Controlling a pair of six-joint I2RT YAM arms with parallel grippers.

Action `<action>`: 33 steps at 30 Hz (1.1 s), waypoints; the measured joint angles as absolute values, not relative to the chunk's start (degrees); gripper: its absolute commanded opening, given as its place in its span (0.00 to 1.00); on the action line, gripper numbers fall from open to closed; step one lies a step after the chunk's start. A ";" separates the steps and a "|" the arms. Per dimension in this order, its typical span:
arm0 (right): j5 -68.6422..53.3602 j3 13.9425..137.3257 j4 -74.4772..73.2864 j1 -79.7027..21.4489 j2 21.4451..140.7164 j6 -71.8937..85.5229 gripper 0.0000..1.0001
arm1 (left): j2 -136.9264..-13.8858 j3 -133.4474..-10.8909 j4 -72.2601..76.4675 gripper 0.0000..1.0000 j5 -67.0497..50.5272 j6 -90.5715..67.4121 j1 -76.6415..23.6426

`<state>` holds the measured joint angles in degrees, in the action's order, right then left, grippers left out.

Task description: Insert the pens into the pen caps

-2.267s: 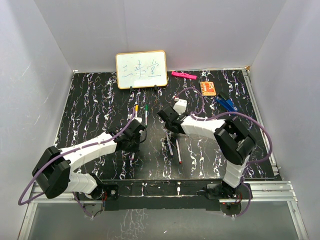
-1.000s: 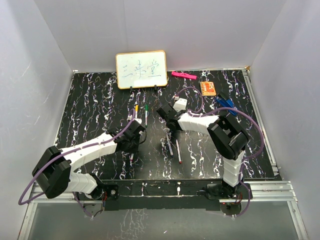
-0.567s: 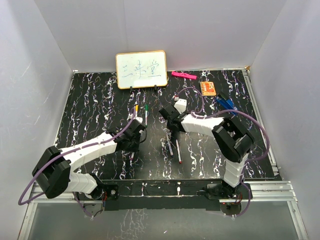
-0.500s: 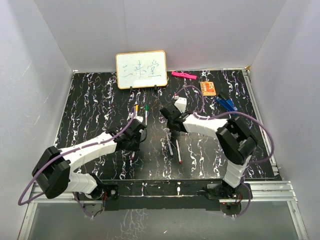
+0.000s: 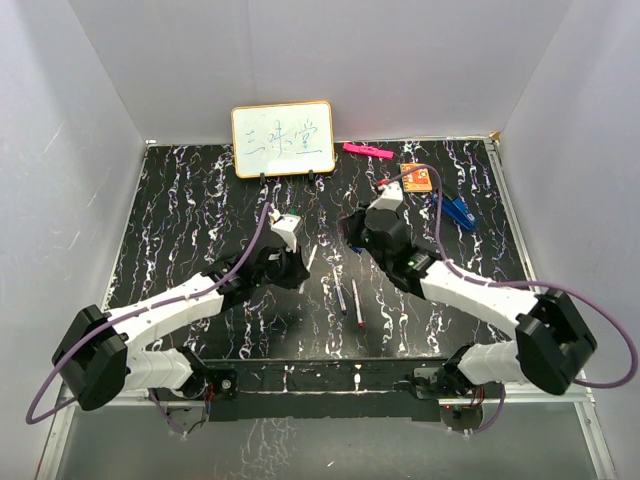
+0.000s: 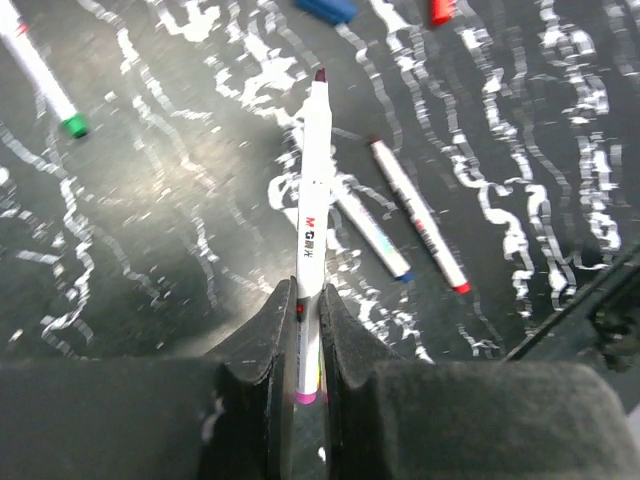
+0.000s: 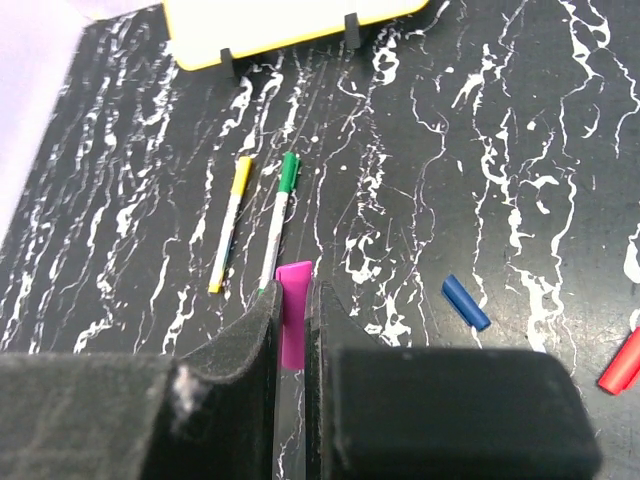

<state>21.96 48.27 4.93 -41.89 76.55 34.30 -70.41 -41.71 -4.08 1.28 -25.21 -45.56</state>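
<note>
Pinching a white pen (image 6: 312, 190) by its tail, the left gripper (image 6: 304, 292) hangs over the black marbled table (image 5: 180, 220); the right gripper (image 7: 291, 295) is clamped on a purple cap (image 7: 294, 280). Two uncapped pens (image 6: 418, 215) lie nearby, a blue cap (image 7: 465, 302) and red cap (image 7: 622, 362) farther right, whiteboard (image 5: 283, 138) at back.

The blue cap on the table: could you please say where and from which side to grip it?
Probably grip the blue cap across its narrow width at mid-length, coming straight down from above: it lies flat and diagonal, apart from the red cap, so jaws should straddle its long sides.
</note>
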 measured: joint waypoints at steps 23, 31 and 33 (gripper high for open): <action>11.66 28.25 37.65 -41.89 60.27 29.47 0.00 | -72.10 -34.76 32.62 0.00 -17.98 -29.91 -45.58; 13.17 28.21 42.02 -41.89 59.79 29.36 0.00 | -71.22 -32.86 34.30 0.00 -18.35 -31.14 -45.58; 13.54 28.21 42.59 -41.89 59.59 29.30 0.00 | -70.72 -31.92 34.28 0.00 -18.35 -31.40 -45.60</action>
